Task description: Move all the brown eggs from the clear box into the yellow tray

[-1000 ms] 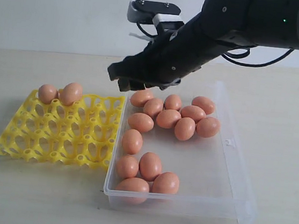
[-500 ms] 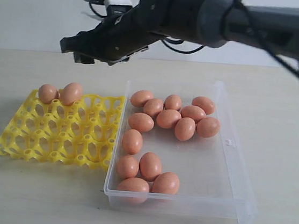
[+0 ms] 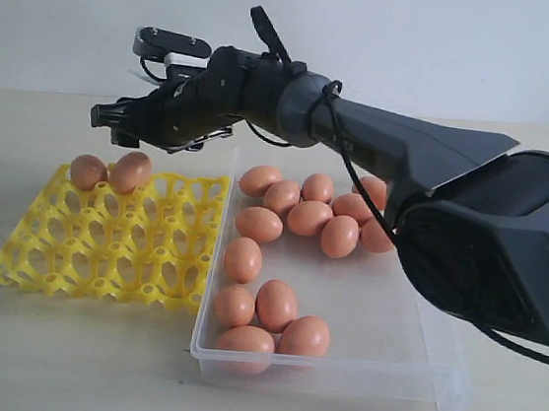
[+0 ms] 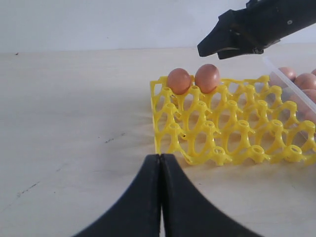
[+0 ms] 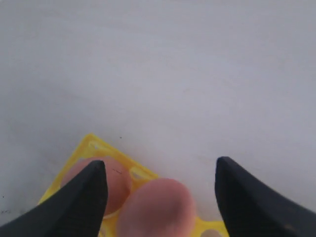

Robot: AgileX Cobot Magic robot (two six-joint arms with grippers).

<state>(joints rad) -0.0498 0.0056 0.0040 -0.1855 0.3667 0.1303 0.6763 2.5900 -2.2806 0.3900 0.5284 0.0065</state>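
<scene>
In the exterior view, the right gripper [image 3: 116, 120] is being held in the air at the upper left of the frame, just above the far edge of the yellow tray [image 3: 50, 261]. Its dark arm [image 3: 380, 148] is being stretched in from the right, across the far part of the clear box [image 3: 392, 308]. In the right wrist view its fingers [image 5: 91, 190] are being held wide apart, and nothing is being gripped between them. Only a corner of the tray and two blurred eggs are being seen beyond the gap.

The tray is lying at the left middle of the frame on the pale table [image 3: 58, 360], just beside the left wall of the box. Whether the two are touching cannot be told. Two brown eggs [image 3: 132, 171] are being carried side by side in the cups at the tray's far left corner.

The other eggs are lying in the box at the centre of the frame. Some are being shown as a cluster in its far part, and some as a line along its left wall down to the near left corner.

In the left wrist view, the left gripper [image 4: 160, 158] is being held well above the table near the tray, with its fingers pressed together on nothing.
</scene>
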